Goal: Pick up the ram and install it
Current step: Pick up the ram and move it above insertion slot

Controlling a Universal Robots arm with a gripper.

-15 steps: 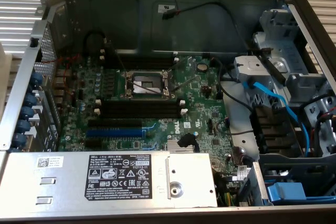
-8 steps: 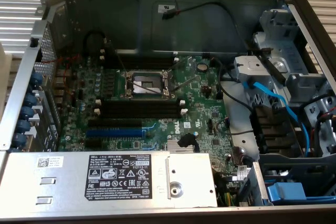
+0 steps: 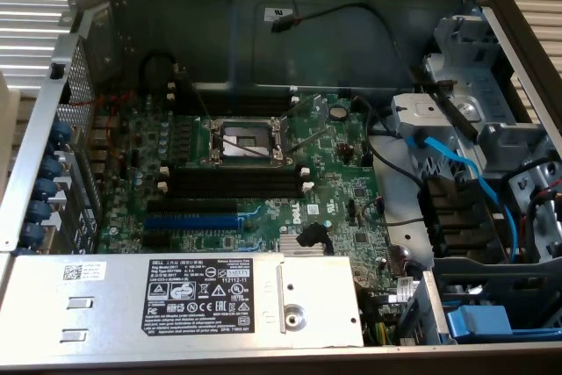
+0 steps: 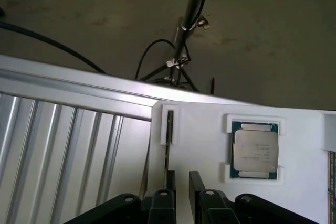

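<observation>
The ram [image 4: 168, 135] is a thin dark stick seen edge-on, standing in a slot of a white holder block [image 4: 205, 129]. My gripper [image 4: 181, 182] hangs just over it, open, with white holder showing between the two dark fingers. The ram's edge runs in line with one finger [image 4: 167, 184] rather than the middle of the gap, and I cannot tell whether they touch. In the exterior view the open computer case holds the green motherboard [image 3: 334, 173] with its long black slots [image 3: 237, 175] unfilled beside the processor socket [image 3: 246, 140].
A processor chip [image 4: 255, 153] lies in a recess of the same white holder. Ribbed aluminium [image 4: 63, 150] borders the holder, with cables and a stand [image 4: 184, 35] on the floor beyond. In the case are a blue slot [image 3: 191, 220], a power supply [image 3: 176, 296], blue cables [image 3: 457, 164] and a drive cage [image 3: 492, 129].
</observation>
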